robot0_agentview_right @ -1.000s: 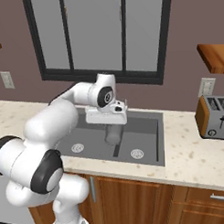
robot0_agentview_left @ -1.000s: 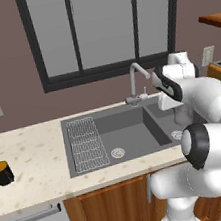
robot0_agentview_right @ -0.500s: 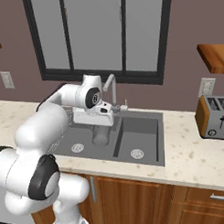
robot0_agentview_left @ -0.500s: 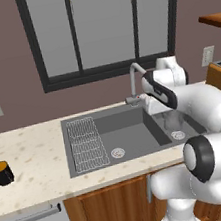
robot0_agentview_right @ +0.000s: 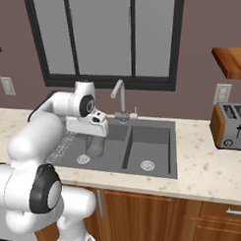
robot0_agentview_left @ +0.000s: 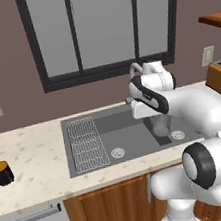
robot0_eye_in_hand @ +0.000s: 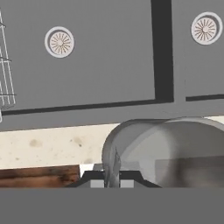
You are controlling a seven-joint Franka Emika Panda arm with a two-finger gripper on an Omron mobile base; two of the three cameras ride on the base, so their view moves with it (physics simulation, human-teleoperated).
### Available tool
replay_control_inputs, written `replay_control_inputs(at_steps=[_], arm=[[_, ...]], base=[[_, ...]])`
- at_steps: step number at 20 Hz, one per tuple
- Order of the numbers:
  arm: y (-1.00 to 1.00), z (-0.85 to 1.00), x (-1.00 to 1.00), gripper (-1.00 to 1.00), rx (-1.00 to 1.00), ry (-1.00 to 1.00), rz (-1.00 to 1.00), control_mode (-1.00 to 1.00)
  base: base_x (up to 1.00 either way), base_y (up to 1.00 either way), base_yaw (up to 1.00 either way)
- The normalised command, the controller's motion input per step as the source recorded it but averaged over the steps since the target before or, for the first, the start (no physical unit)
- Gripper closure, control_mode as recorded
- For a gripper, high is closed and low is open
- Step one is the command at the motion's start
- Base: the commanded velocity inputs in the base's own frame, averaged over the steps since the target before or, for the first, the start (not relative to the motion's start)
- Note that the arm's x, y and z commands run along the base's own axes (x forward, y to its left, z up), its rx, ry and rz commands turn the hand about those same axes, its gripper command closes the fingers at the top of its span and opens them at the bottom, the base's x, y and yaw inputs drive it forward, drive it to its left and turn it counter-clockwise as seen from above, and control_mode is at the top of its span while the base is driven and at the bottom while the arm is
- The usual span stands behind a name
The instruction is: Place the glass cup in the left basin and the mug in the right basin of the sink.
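One glass cup point(robot0_agentview_right: 95, 144): clamped by its rim between the fingers, hanging over the left basin point(robot0_agentview_right: 109, 155).
Gripper point(robot0_agentview_right: 96, 134): pinched tight on the cup wall.
Mug point(robot0_agentview_left: 2, 173): far left on the counter point(robot0_agentview_left: 34, 160), well apart from the sink point(robot0_agentview_left: 133, 147).
Right basin point(robot0_agentview_right: 153, 146): just right of the cup.

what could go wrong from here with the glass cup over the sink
The gripper holds the glass cup by a thin part of its rim, so it could slip or tilt on release and tip over in the left basin. The faucet stands close beside the hand; a swing could clip it. The mug sits far off on the counter.
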Motion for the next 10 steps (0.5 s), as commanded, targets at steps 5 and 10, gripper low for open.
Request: replay_control_inputs(at_steps=[5, 10], arm=[[0.5, -0.17, 0.24, 1.0, 0.0, -0.01, -0.03, -1.0], [0.34, -0.28, 0.4, 1.0, -0.03, 0.0, 0.0, -1.0]], base=[[0.0, 0.0, 0.0], [0.0, 0.0, 0.0]])
